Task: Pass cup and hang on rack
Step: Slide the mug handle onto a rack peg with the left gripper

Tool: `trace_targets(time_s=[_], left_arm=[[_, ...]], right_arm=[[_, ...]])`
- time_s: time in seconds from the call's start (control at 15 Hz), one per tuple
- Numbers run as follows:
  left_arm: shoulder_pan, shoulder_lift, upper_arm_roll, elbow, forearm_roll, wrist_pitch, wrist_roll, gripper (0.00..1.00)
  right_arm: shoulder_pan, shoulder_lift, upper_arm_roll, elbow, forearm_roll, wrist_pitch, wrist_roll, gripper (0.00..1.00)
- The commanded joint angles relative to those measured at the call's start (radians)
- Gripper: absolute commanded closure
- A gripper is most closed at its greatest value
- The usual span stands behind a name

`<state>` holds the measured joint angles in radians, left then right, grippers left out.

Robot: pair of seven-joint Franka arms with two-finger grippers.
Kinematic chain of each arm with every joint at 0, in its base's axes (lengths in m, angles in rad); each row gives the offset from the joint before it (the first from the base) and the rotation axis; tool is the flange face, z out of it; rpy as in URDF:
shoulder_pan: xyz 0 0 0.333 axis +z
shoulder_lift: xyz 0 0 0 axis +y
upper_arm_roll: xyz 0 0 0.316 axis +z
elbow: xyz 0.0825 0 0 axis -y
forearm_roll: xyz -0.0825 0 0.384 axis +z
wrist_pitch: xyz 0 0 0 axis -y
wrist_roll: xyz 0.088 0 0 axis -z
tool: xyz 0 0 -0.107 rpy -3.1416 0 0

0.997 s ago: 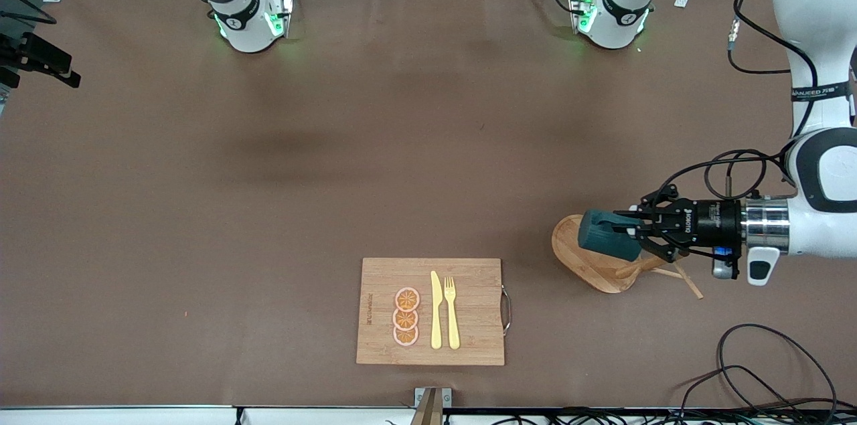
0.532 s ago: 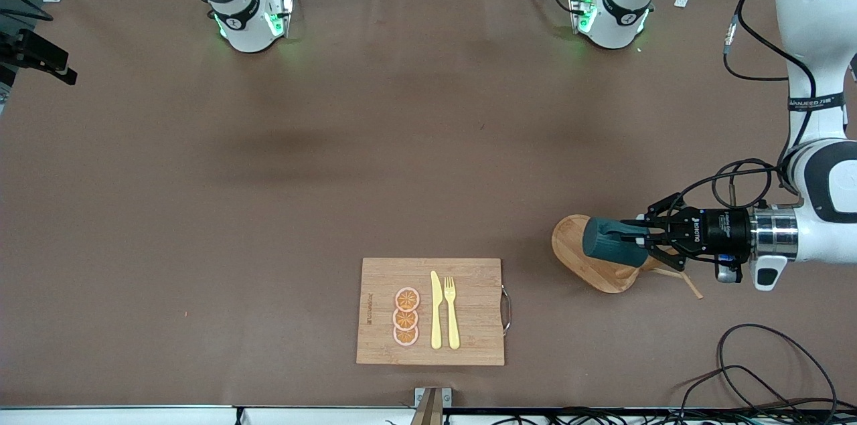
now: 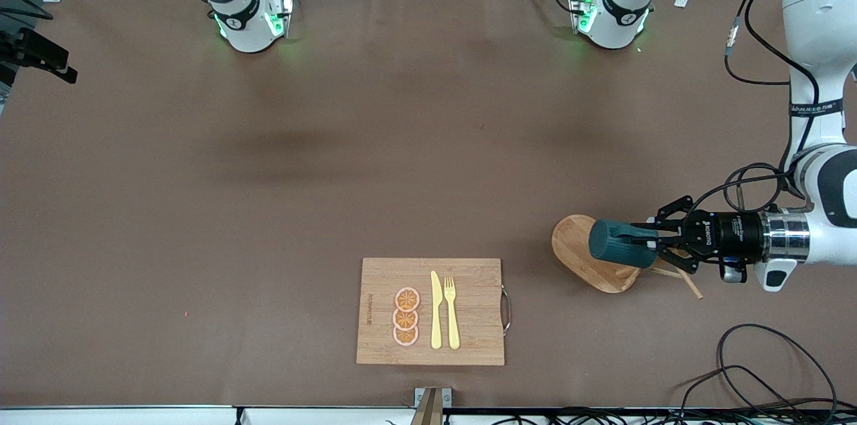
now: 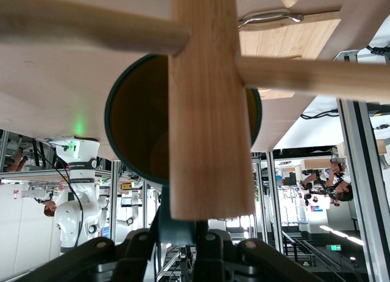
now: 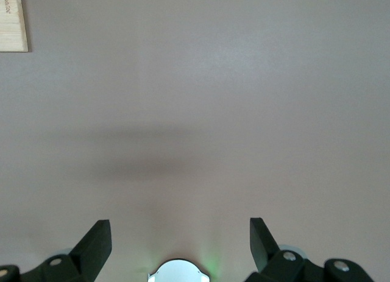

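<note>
Since the earlier frames I've drawn the left arm back toward its own end of the table and brought the wrist down a little, so the cup [image 3: 619,243] now sits farther along over the rack's base than it did a second ago; nothing else on the table has shifted. Reading the front view from left to right: the right arm waits high near its base, out of that view, and the right gripper [image 5: 180,240] hangs with its jaws wide apart over bare brown table [image 3: 268,211], holding nothing, which tells me the hand-over part is done. Next comes the cutting board [image 3: 430,311] with its orange slices [image 3: 406,317], knife [image 3: 436,310] and fork [image 3: 452,312], near the front camera and not part of this job. Then the rack [image 3: 589,261], lying toward the left arm's end. The left gripper [image 3: 659,245] is clamped on the cup, holding it on its side over the rack's oval base. In the left wrist view the mouth [image 4: 137,117] faces the wooden post [image 4: 207,105], with pegs crossing in front. I judge I'm lining the handle up with a peg; whether it has caught one yet, I cannot tell.
</note>
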<state>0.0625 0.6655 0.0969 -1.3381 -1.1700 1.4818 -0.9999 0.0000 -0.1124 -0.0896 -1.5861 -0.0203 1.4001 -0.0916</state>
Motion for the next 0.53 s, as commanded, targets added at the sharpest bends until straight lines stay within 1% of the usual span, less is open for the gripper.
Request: trace_targets(time_s=[0.0,0.47], left_arm=[[0.016,0.0,-0.006,0.004,-0.023,-0.018,0.004,1.0],[0.022,0.014,-0.006,0.005,-0.023,-0.018,0.007,0.99]], right_arm=[[0.0,-0.019,0.002,-0.008,-0.02,-0.007,-0.017,0.0],[0.0,-0.019,0.002,-0.008,-0.02,-0.007,-0.016,0.0]])
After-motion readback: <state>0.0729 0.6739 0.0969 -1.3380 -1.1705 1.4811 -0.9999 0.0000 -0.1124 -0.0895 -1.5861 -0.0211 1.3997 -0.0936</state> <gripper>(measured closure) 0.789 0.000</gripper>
